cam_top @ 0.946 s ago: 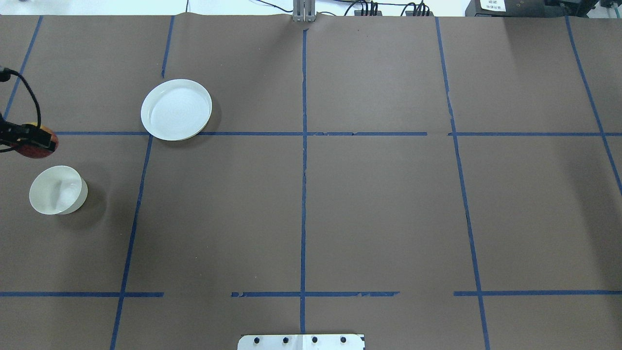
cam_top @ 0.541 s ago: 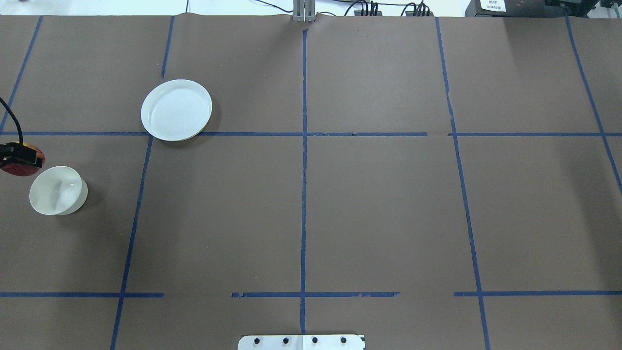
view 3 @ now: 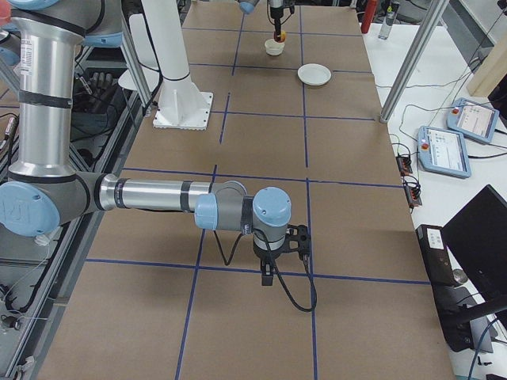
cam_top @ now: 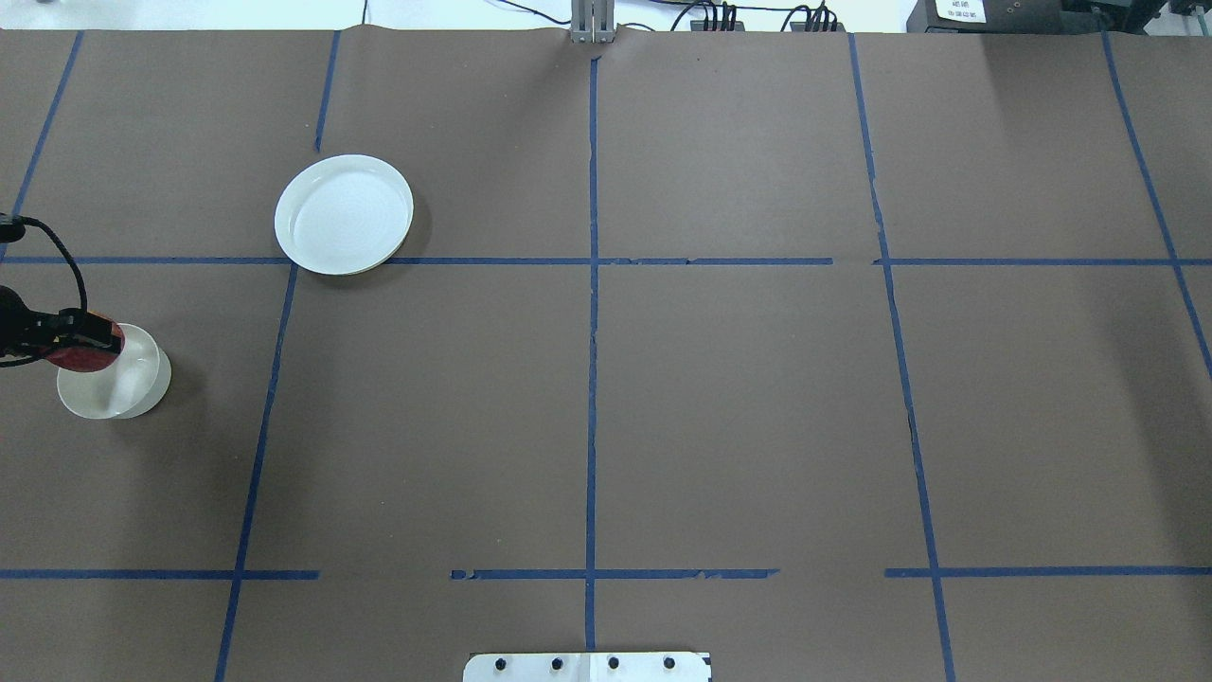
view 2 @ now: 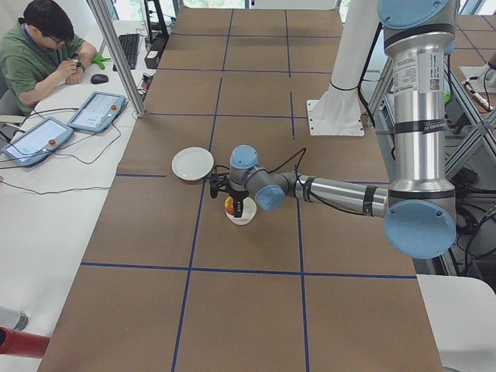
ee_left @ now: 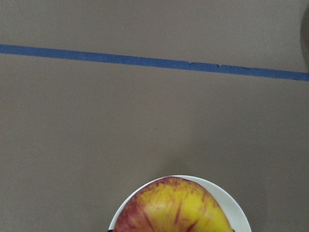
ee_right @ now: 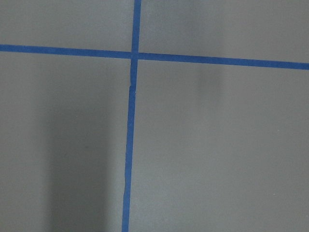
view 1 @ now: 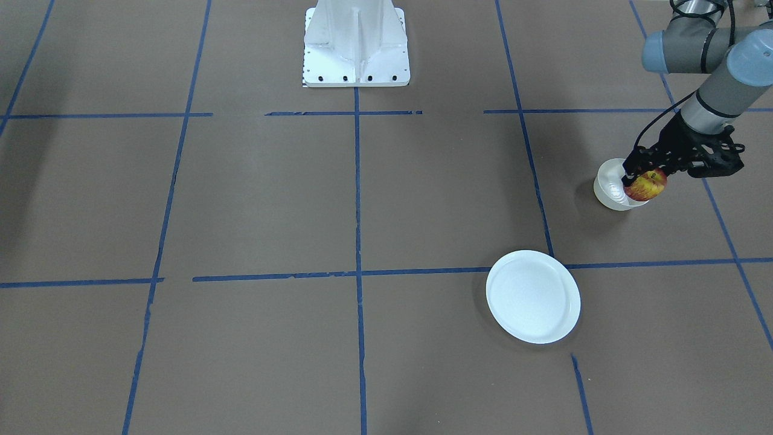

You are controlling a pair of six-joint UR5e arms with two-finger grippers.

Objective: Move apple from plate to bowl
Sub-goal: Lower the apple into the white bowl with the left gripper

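Seen from the front, my left gripper [view 1: 644,177] clamps the apple [view 1: 647,187] just over the bowl's [view 1: 609,193] rim, with the plate [view 1: 534,297] well apart across a blue tape line [view 1: 652,263]. From overhead, my black fingers [cam_top: 66,330] cover part of the apple at the bowl's edge. In the right-side view my right gripper [view 3: 269,273] hangs low over the table [view 3: 356,317], and it is open.

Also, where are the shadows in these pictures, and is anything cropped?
Overhead: the bowl and the plate throw soft shadows to their right. Left wrist: the apple is cropped by the bottom edge. Right wrist: broad dim shadow bands lie on the table.
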